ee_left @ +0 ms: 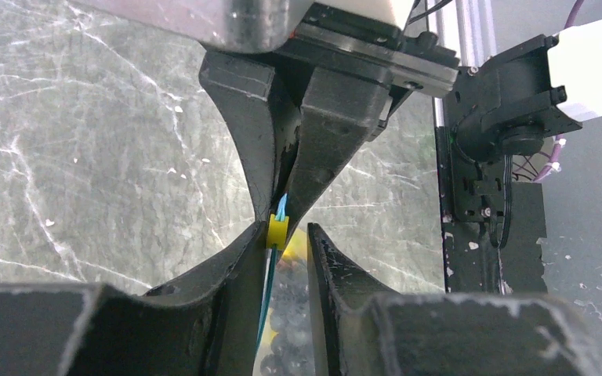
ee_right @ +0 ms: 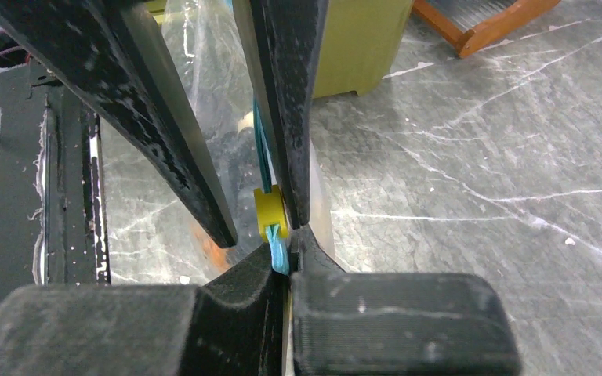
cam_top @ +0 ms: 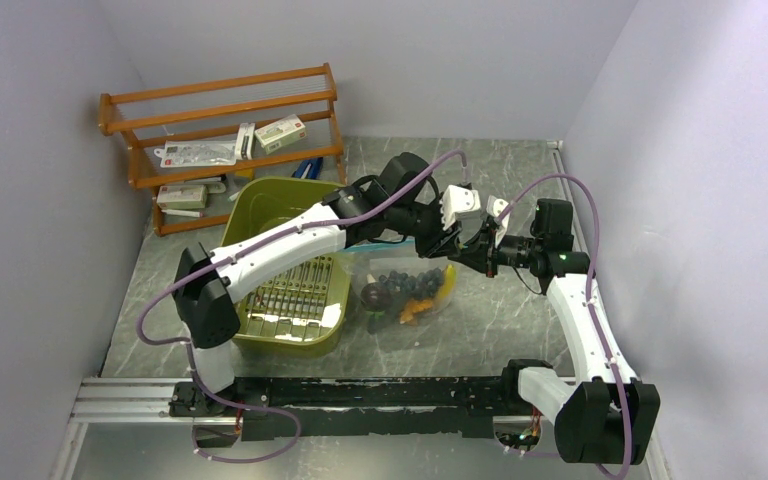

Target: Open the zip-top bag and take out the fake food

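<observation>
The zip-top bag [cam_top: 400, 300] lies on the table right of the green tub, and its right end is lifted to where both grippers meet. Fake food shows through it: dark grapes [cam_top: 412, 283], a yellow banana [cam_top: 447, 281], an orange piece [cam_top: 412, 312]. My right gripper [ee_right: 288, 247] is shut on the light blue end of the zip strip [ee_right: 279, 252]. My left gripper [ee_left: 288, 231] is open, and its fingers straddle the teal strip [ee_left: 269, 298]. The yellow slider [ee_left: 277, 230] rests against its left finger [ee_left: 227, 290]. Grapes [ee_left: 286, 313] show below, between the fingers.
A green tub [cam_top: 260, 205] with a wire rack inside stands left of the bag, under my left arm. A wooden shelf [cam_top: 220, 100] with packets stands at the back left. A black rail [cam_top: 360, 392] runs along the near edge. Walls close in both sides.
</observation>
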Controlling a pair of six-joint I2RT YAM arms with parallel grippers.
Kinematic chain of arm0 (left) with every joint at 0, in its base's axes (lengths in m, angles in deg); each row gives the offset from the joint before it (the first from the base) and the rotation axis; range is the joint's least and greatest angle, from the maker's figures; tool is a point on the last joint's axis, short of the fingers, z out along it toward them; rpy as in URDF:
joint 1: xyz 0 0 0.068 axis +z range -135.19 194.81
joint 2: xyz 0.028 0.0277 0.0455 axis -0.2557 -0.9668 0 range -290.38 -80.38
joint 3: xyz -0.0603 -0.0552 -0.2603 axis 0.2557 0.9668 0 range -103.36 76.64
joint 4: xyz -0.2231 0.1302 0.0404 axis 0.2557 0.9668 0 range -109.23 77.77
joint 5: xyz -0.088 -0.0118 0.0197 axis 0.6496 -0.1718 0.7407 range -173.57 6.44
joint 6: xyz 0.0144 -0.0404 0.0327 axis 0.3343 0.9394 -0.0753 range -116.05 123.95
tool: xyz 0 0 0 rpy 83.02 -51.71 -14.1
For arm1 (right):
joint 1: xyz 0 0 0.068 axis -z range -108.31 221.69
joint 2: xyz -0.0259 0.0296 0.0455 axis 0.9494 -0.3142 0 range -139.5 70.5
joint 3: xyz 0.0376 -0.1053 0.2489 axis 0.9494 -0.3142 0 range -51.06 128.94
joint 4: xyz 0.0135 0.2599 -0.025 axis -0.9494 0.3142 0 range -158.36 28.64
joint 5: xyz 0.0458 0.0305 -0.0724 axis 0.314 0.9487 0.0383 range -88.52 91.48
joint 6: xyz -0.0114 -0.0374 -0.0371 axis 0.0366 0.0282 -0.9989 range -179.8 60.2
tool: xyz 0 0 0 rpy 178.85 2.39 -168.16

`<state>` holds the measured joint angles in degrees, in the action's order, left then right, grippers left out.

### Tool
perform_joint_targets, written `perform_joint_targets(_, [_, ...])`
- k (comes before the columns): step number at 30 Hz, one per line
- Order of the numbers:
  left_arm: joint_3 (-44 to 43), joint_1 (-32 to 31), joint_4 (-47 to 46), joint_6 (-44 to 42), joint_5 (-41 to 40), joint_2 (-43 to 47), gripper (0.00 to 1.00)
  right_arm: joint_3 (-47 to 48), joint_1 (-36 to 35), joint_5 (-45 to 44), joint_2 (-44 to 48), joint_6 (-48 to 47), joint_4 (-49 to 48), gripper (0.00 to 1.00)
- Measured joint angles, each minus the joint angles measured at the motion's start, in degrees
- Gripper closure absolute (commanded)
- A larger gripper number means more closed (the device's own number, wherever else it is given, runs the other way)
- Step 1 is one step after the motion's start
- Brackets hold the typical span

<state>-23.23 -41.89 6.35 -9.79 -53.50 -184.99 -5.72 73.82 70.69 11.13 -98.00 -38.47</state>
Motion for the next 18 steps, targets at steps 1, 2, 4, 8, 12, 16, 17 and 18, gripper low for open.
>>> perform_joint_targets(1, [0.0,0.0,0.0,0.0,0.0,-0.3,0.66,0.0,0.0,0.0,0.0,0.0,0.0,1.0])
perform_joint_targets(2, [0.0,0.0,0.0,0.0,0.1,-0.6,0.7,0.0,0.0,0.0,0.0,0.0,0.0,1.0])
perform_joint_targets(4, [-0.1,0.0,0.0,0.0,0.0,-1.1,0.77,0.0,0.0,0.0,0.0,0.0,0.0,1.0])
perform_joint_targets(8, [-0.3,0.0,0.0,0.2,0.0,-1.4,0.9,0.0,0.0,-0.3,0.1,0.0,0.0,1.0])
perform_joint_targets(12, [0.3,0.0,-0.8,0.7,-0.6,-1.3,0.93,0.0,0.0,-1.2,0.2,0.8,-0.3,1.0])
perform_joint_targets(16, [2.4,0.0,-2.1,0.7,-2.3,0.1,0.93,0.0,0.0,-1.9,0.2,1.5,-0.9,1.0])
perform_joint_targets(17, [3.0,0.0,-2.3,0.7,-3.0,0.5,0.93,0.0,-0.1,-1.9,0.3,1.6,-1.0,1.0])
perform_joint_targets(18, [3.5,-0.1,-2.4,0.7,-3.3,1.0,0.93,0.0,-0.2,-1.9,0.3,1.8,-1.0,1.0])
